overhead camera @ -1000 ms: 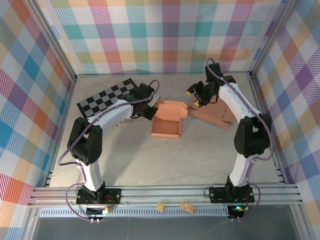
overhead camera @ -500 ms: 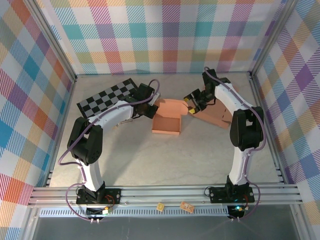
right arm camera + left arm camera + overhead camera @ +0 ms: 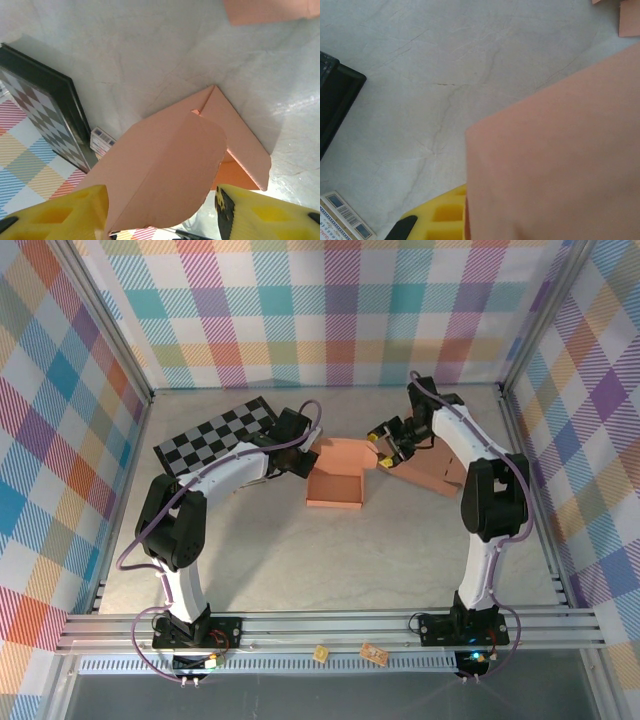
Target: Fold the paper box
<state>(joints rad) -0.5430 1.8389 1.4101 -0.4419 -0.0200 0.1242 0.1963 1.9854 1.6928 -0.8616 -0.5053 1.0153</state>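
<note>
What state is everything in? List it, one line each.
paper box: partly folded, top open, one flap raised.
left pincer: shut on the paper box's left edge.
right pincer: open, the raised flap between its fingers.
cardboard sheet: unfolded, lying on the table.
checkerboard: lying flat.

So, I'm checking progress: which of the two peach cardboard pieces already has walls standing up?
The box in the middle: its walls stand up. The other piece, to its right, lies flat.

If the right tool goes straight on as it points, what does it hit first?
The rounded flap of the paper box, lying between the open fingers of the right tool; depth is unclear, but it looks very close.
</note>
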